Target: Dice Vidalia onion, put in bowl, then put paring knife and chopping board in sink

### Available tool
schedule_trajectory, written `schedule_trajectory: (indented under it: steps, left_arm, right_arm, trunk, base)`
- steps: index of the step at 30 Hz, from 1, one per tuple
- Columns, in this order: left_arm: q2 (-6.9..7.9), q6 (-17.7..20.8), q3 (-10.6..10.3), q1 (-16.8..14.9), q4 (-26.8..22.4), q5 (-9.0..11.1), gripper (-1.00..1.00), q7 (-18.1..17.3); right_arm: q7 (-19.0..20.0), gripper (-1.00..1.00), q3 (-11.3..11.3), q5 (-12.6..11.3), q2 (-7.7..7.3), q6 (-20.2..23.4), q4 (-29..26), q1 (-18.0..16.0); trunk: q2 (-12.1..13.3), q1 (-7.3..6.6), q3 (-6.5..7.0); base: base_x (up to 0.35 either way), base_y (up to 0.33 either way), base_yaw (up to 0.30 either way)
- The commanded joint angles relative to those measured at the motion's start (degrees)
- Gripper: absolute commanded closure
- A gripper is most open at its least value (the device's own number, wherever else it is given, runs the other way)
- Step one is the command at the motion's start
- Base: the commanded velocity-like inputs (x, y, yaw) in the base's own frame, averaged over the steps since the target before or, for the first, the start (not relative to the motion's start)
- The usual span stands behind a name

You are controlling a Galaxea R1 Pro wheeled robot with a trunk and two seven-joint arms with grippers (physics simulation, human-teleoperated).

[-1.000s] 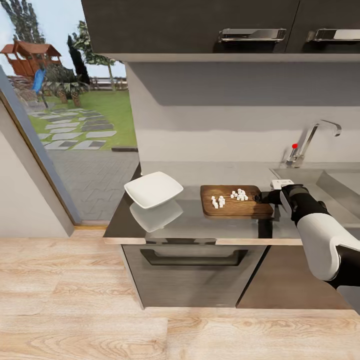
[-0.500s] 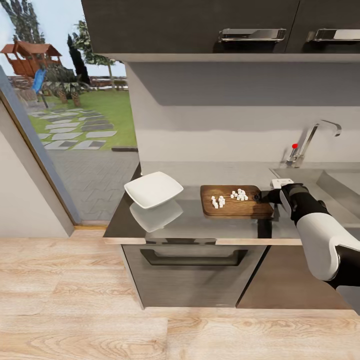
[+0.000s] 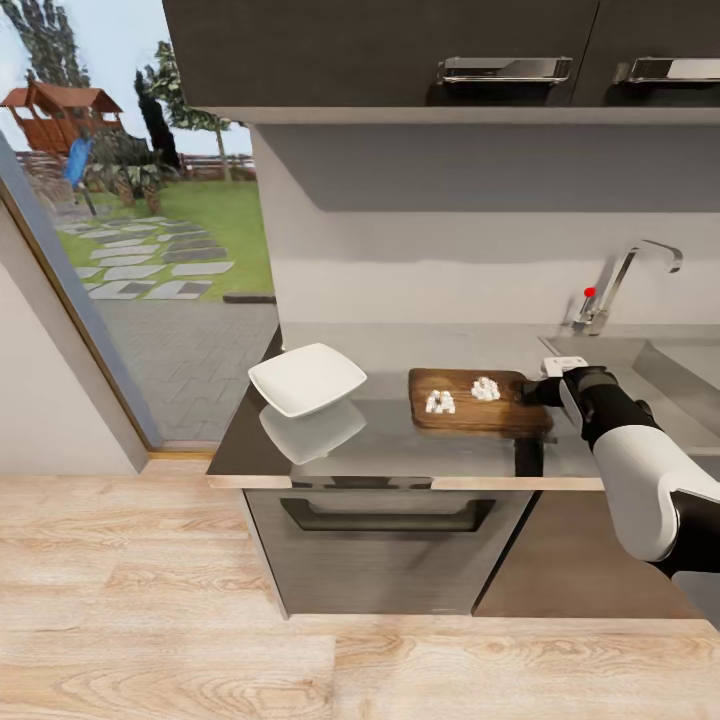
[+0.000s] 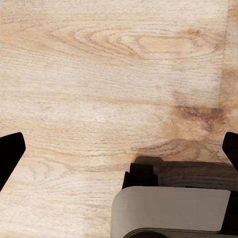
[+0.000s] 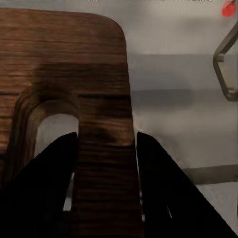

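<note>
Right gripper (image 5: 105, 163) clamped on the handle end of the chopping board (image 5: 64, 74), one dark finger (image 5: 44, 183) through the handle slot and the other finger (image 5: 173, 193) against the outer edge, wood pinched between them. In the head view, right gripper (image 3: 532, 392) at the board's sink-side end, with the white and black arm (image 3: 640, 470) running back from it toward the lower right. Just beyond the grip, the board (image 3: 478, 402) lying across the grey countertop (image 3: 400, 450), carrying two small heaps of white diced onion (image 3: 441, 402), one near the board's middle and one nearer the wall. Farther out past the board's far end, well apart from it, the white bowl (image 3: 307, 379) near the counter's corner, its reflection showing in the glossy slab beneath. On the gripper's other side, right next to it, the steel sink (image 3: 660, 365) with its chrome tap (image 3: 625, 280) and red knob (image 3: 590, 292) against the grey wall. Above, dark cabinets (image 3: 400, 50) with metal handles. Beyond the bowl, tall glass doors (image 3: 130, 230) onto a garden. Left gripper (image 4: 119, 148) spread wide, holding nothing, its two dark fingertips (image 4: 10, 153) at opposite edges of the wrist view over pale wood floor (image 4: 109, 74).
</note>
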Motion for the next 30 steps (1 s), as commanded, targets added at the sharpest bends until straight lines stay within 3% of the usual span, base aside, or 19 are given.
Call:
schedule_trajectory:
  steps: [1, 10, 30]
  left_arm:
    - [-0.04, -0.3, -0.5, -0.1, 0.2, 0.3, -1.0, 0.1]
    - [-0.04, -0.3, -0.5, -0.1, 0.2, 0.3, -1.0, 0.1]
    - [-0.06, -0.3, -0.5, -0.1, 0.2, 0.3, -1.0, 0.1]
  right_arm:
    - [0.4, 1.0, -0.4, 0.2, 0.06, 0.3, -0.1, 0.0]
    - [0.3, 1.0, -0.4, 0.2, 0.07, 0.3, 0.0, 0.0]
    - [0.3, 1.0, -0.4, 0.1, 0.09, 0.3, 0.1, 0.0]
  trunk:
    - [0.0, 0.0, -0.05]
    - [0.0, 0.0, -0.05]
    - [8.0, -4.39, 3.54]
  base:
    - [0.0, 0.0, 0.0]
    - [0.0, 0.0, 0.0]
    - [0.0, 0.0, 0.0]
